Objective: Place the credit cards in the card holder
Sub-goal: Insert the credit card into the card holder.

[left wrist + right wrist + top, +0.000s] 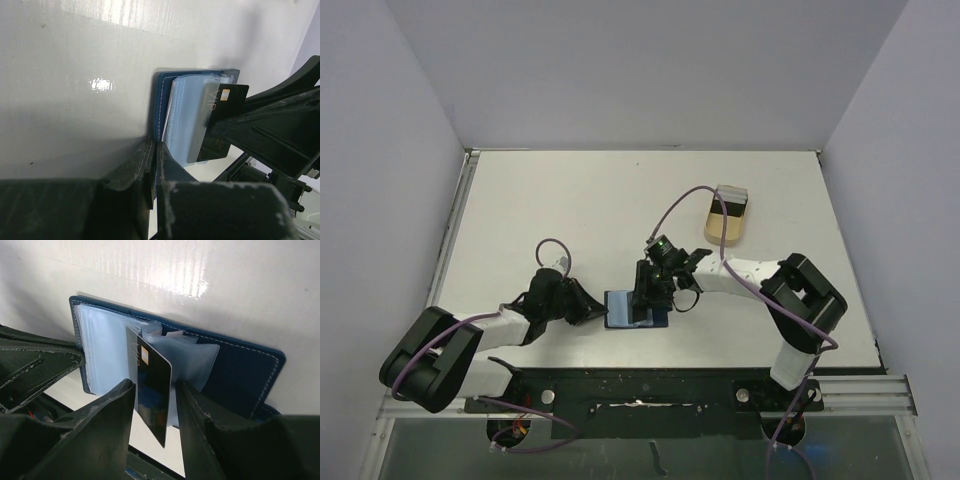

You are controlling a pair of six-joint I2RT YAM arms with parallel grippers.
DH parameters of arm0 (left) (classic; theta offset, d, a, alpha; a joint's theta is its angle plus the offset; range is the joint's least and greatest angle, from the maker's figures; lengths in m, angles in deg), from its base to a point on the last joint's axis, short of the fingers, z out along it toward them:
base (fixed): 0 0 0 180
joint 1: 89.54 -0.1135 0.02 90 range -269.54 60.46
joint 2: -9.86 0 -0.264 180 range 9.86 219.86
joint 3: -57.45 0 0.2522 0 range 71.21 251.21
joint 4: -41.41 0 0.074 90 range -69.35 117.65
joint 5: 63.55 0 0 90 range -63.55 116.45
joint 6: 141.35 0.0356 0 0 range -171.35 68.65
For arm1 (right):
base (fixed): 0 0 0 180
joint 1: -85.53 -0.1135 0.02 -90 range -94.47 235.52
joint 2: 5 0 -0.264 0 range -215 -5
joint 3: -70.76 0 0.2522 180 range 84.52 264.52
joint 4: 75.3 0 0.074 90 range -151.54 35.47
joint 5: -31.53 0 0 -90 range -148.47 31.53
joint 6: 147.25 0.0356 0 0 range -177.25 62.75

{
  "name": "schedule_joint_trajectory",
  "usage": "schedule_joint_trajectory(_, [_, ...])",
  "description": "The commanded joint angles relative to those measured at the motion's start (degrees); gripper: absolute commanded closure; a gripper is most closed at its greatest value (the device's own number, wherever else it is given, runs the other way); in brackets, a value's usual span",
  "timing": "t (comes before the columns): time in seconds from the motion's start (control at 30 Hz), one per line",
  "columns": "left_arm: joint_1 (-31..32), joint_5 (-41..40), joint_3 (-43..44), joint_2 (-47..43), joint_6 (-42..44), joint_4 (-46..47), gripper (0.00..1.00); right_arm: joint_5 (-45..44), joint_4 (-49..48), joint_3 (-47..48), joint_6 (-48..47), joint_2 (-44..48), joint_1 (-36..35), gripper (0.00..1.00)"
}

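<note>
The card holder (618, 309) lies open on the worktop (570, 200) near its 6 o'clock edge. Its long axis runs 9 to 3 o'clock, and its clear sleeves (107, 350) are fanned upward. The left hand (152, 146) is pressed together on the navy cover at the 9 o'clock end. The right hand (155, 389) is part open around a black card (150, 382) standing on edge (chip end toward the sleeves, long axis sloping away from them). A tan dish (719, 236) holding other cards (731, 203) sits toward 1 o'clock.

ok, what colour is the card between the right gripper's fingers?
Black card, with a small gold chip near its top. The right wrist view shows it best.
</note>
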Motion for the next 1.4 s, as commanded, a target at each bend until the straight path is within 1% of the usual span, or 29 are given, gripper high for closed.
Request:
schedule_joint_trajectory(0.0, [0.5, -0.1, -0.1, -0.9, 0.0, 3.5, 1.0, -6.1, 5.9, 2.2, -1.4, 4.3, -0.5, 0.59])
schedule_joint_trajectory(0.17, [0.6, -0.3, -0.1, -1.0, -0.2, 3.6, 1.0, -7.5, 8.0, 3.4, -1.9, 5.9, -0.5, 0.59])
schedule_joint_trajectory(0.5, [0.7, -0.4, -0.5, -1.1, -0.5, 3.6, 1.0, -5.3, 5.1, 3.3, -1.4, 4.0, -1.1, 0.62])
schedule_joint_trajectory(0.6, [0.8, -0.3, -0.5, -1.1, -0.6, 3.8, 1.0, -5.5, 4.9, 3.3, -1.2, 4.0, -1.3, 0.66])
schedule_joint_trajectory(0.73, [1.0, -0.4, -0.6, -1.0, -0.7, 4.2, 1.0, -6.3, 5.8, 3.6, -1.2, 4.2, -1.4, 0.76])
schedule_joint_trajectory(1.0, [1.2, -0.3, -0.5, -1.0, -0.8, 4.2, 1.0, -7.8, 6.4, 3.8, -1.6, 4.4, -1.5, 0.91])
schedule_joint_trajectory(1.23, [1.5, -0.6, -0.8, -1.1, -1.3, 4.6, 1.0, -5.7, 4.1, 3.4, -0.9, 2.7, -1.7, 0.93])
schedule_joint_trajectory(1.37, [1.8, -1.0, -1.0, -1.1, -1.9, 5.1, 1.0, -3.9, 1.0, 2.0, 1.1, 2.3, -1.7, 0.93])
